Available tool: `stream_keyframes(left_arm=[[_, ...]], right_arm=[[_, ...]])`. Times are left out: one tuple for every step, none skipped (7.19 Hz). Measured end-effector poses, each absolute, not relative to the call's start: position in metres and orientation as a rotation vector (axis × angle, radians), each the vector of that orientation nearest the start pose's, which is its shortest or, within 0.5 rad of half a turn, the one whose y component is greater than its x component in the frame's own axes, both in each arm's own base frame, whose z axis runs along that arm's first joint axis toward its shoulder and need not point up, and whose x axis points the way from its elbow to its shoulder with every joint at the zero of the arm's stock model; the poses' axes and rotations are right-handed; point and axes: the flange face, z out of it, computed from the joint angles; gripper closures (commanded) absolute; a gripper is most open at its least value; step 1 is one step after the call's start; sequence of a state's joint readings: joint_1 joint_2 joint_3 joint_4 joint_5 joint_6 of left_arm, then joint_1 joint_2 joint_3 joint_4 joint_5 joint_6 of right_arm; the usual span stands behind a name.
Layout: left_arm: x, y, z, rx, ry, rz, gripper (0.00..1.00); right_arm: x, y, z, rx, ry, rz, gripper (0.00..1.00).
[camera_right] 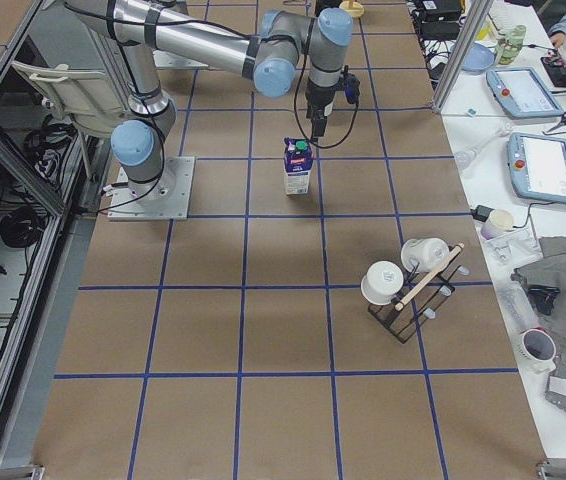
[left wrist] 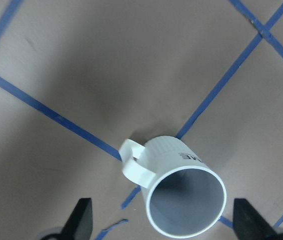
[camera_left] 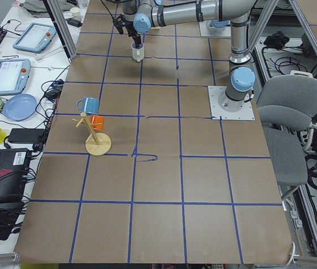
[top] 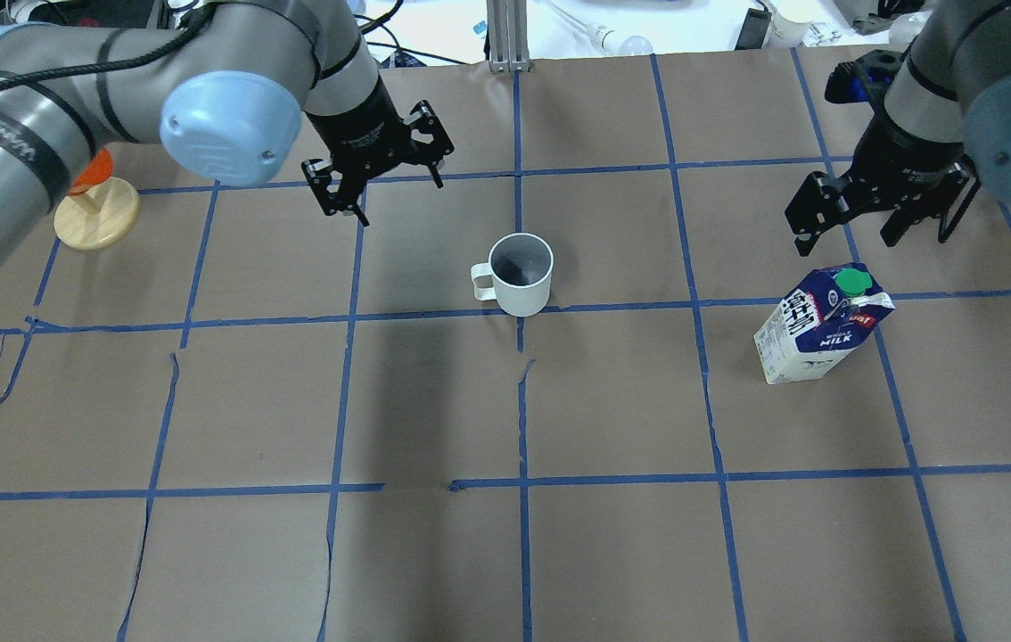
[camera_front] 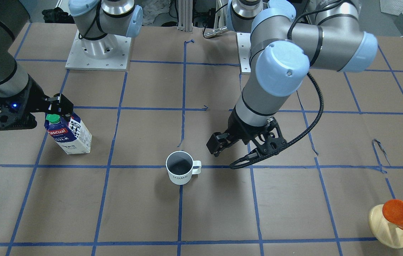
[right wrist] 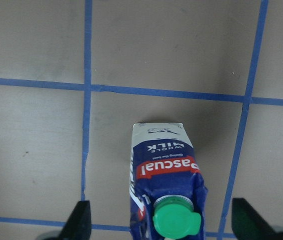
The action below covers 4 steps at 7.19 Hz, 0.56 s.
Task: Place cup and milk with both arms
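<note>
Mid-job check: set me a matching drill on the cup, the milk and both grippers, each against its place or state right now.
Column one:
1. cup
2. milk
3. left gripper
4. right gripper

Column two:
A. open, over a green cap
B. upright and empty on a crossing of blue tape lines
C. open, near a white handle, touching nothing
D. upright on the robot's right half of the table

Pairs: 1-B, 2-D, 3-C, 4-A
</note>
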State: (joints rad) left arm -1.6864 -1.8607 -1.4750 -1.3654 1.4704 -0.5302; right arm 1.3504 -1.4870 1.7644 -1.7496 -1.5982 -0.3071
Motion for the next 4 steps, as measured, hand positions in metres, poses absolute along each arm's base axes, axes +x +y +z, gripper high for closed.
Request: stream_keyframes(left_arm=[[-0.183,-0.584,0.417,-0.576,3.157,0.007,0.00],[-0.157,-0.578,0.433,-0.524,3.130,-0.006,0.00],[-0.137,-0.572,0.448,-0.510,3.103,-0.021,0.00],[-0.126,-0.565,0.461,-0.512,3.089,-0.046,0.00]], right_arm=[[0.011,-0.510,0.351,-0.159,3.146,0.204,0.14],[0.009,-0.504,0.339,-0.182,3.151,0.240,0.35],[0.009,-0.502,0.332,-0.193,3.152,0.266,0.50],[0.009,-0.500,0.329,-0.194,3.151,0.280,0.58]])
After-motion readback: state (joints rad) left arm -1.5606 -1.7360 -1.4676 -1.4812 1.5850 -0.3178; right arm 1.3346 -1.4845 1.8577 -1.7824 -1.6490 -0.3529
